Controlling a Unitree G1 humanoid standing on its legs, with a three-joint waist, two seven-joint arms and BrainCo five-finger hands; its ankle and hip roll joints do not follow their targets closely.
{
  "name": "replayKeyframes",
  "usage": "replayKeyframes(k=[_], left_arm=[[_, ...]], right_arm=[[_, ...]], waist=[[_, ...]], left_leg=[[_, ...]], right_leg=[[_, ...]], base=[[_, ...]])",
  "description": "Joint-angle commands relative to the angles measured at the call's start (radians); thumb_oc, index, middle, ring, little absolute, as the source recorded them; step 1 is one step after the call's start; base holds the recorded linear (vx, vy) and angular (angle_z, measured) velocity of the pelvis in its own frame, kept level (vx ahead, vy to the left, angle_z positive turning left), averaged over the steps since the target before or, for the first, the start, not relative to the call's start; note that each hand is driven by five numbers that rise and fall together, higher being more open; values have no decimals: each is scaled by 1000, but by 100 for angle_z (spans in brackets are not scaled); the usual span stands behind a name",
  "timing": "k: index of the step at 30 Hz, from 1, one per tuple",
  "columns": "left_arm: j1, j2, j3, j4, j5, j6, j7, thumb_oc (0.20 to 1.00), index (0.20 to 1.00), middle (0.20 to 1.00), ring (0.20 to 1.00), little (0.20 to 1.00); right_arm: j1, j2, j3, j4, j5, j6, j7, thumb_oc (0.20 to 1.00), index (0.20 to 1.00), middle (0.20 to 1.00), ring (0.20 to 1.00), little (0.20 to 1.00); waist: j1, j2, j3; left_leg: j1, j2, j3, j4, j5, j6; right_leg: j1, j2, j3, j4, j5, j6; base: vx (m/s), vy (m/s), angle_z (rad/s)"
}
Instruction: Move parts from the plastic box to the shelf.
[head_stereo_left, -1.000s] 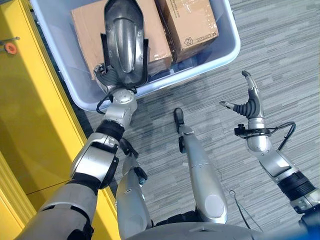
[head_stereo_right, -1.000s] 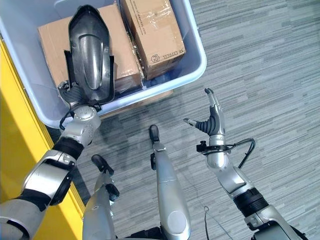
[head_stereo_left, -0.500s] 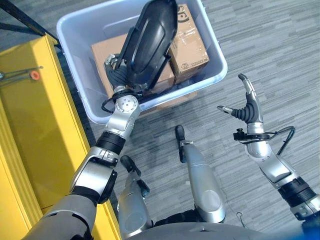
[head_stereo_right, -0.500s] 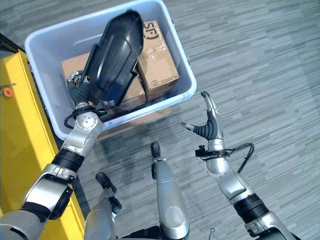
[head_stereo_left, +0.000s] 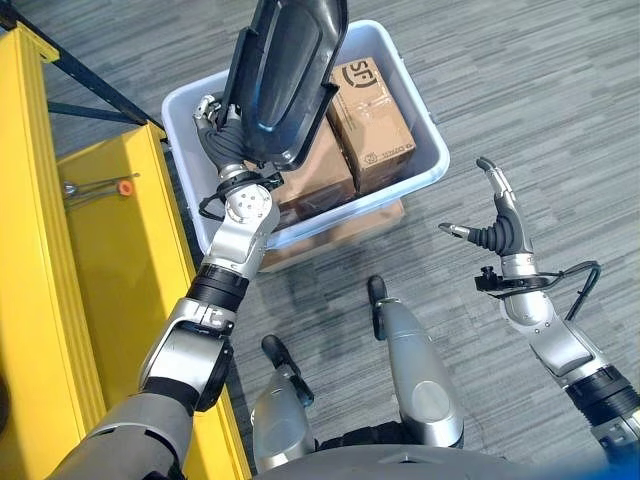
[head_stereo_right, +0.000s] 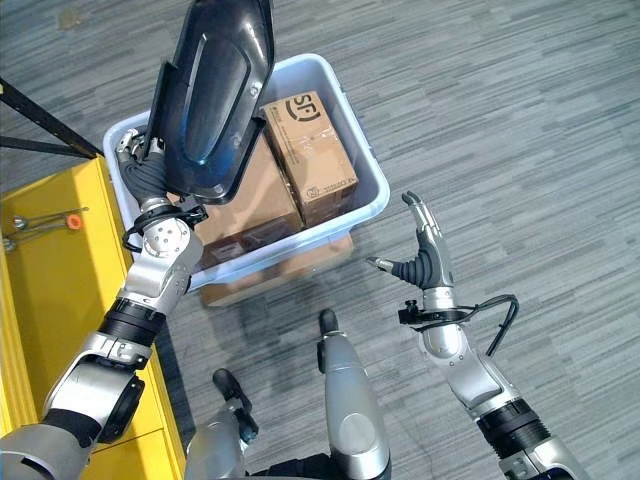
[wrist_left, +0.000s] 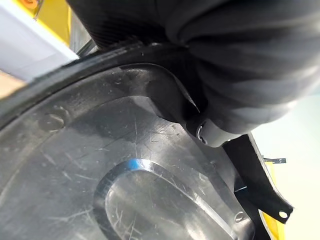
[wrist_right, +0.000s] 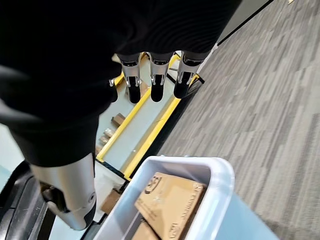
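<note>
My left hand grips the black part, lifted clear above the box for the yellow shelf at left, while my right hand hangs open, empty.

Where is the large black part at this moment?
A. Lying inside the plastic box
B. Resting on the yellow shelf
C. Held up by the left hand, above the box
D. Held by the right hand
C: the left hand grips the black part at its lower end and holds it raised over the box, while the right hand is open and empty over the floor.
</note>
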Motion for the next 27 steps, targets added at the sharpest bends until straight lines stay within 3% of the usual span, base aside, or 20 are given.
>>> replayKeyframes(k=[1, 10, 16, 18, 20, 22, 23, 27], left_arm=[[87, 9, 66, -103, -16, -96, -6, 200, 200, 200, 200, 200], [245, -52, 80, -233, -230, -154, -114, 200, 200, 200, 200, 200], [410, -111, 78, -307, -331, -184, -177, 200, 200, 200, 200, 200], [439, -113, 84, -310, -356, -175, -201, 200, 200, 200, 200, 200], [454, -117, 84, -303, -363, -158, -239, 200, 200, 200, 200, 200], [451, -119, 67, -289, -356, -151, -280, 200, 200, 200, 200, 200], [449, -120, 62, -289, -351, -150, -281, 200, 200, 200, 200, 200], [430, -116, 29, -307, -323, -135, -260, 200, 200, 200, 200, 200]], right_arm=[[48, -3, -2, -24, -49, -65, 6, 1000, 1000, 1000, 1000, 1000], [60, 5, -4, -33, -62, -102, 64, 1000, 1000, 1000, 1000, 1000], [70, 19, 27, -34, -77, -123, 153, 1000, 1000, 1000, 1000, 1000], [84, 22, 33, -33, -78, -130, 164, 1000, 1000, 1000, 1000, 1000], [114, 20, 30, -46, -75, -131, 164, 1000, 1000, 1000, 1000, 1000], [149, 16, 21, -53, -69, -144, 154, 1000, 1000, 1000, 1000, 1000], [152, 16, 22, -53, -69, -145, 150, 1000, 1000, 1000, 1000, 1000], [156, 20, 31, -50, -59, -140, 141, 1000, 1000, 1000, 1000, 1000]], waist=[[7, -50, -82], [46, -38, -104], [89, -29, -134], [94, -30, -149], [84, -37, -168], [67, -41, -190], [66, -41, -194], [56, -50, -219]], left_leg=[[-61, 66, -52, 59, -44, -43], [-38, 63, -80, 75, -35, -32], [10, 94, -96, -2, 45, -40], [19, 108, -63, -30, 60, -44], [21, 129, 15, -41, 75, -51], [14, 153, 121, 27, 68, -55], [14, 154, 135, 46, 62, -52], [28, 130, 210, 164, -50, -3]], right_leg=[[174, -19, -64, -83, -133, 38], [245, -22, -90, -51, -171, 29], [332, -25, -136, -57, -187, 27], [356, -34, -167, -72, -184, 25], [387, -47, -222, -109, -173, 24], [421, -47, -299, -163, -151, 15], [424, -45, -309, -170, -149, 12], [440, -46, -364, -223, -134, -2]], base=[[23, 33, 0], [13, -18, 8], [91, -36, 17], [45, -42, 32], [-25, -83, 46], [-117, -161, 91], [-135, -164, 124], [-121, -76, 84]])
